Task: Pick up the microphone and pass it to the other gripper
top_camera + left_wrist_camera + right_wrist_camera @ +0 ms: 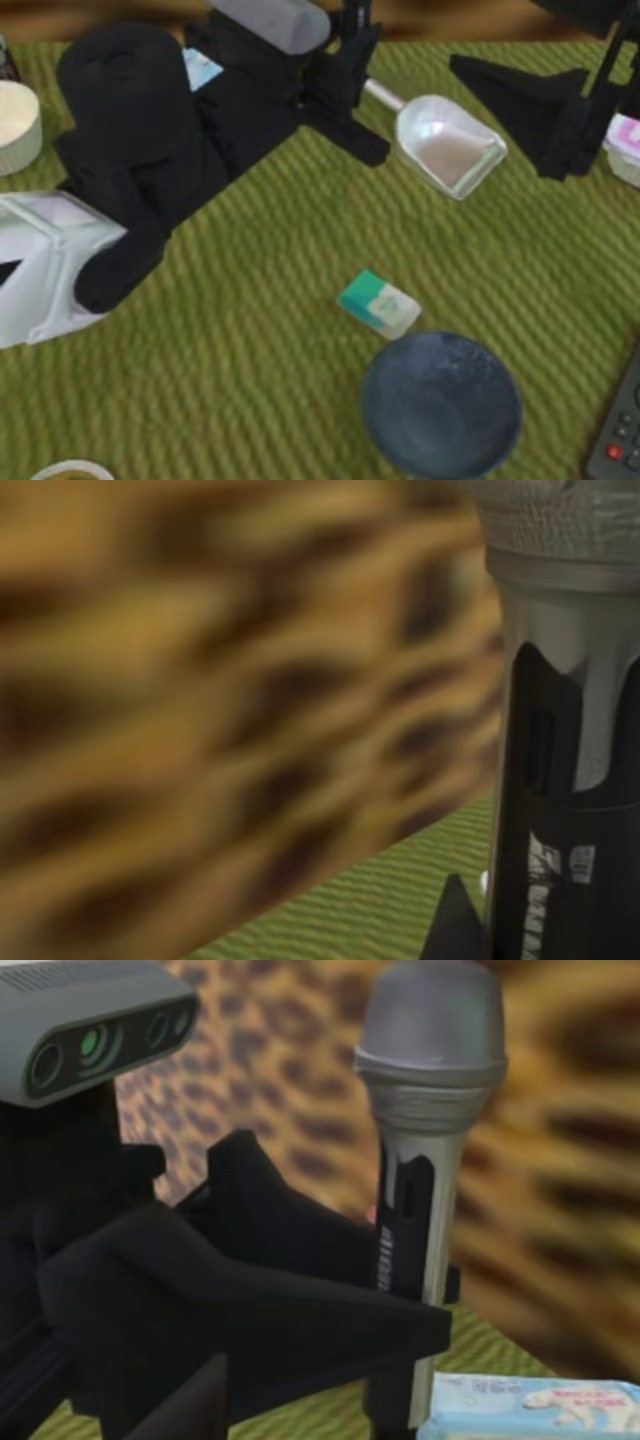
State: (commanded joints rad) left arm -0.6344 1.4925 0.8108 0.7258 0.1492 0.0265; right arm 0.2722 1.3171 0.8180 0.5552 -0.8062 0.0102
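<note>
Black arms, white-cased left arm point(45, 260)

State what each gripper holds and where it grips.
Left gripper clamps the upright microphone low on its black handle. Right gripper holds nothing.

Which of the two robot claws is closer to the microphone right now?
The left. The left gripper is clamped on the microphone, holding it upright above the table's far edge. The right gripper hangs off to the right, apart from it, past the clear scoop.

Microphone point(560, 730) head (cropped), remote point(622, 435) edge-cut
</note>
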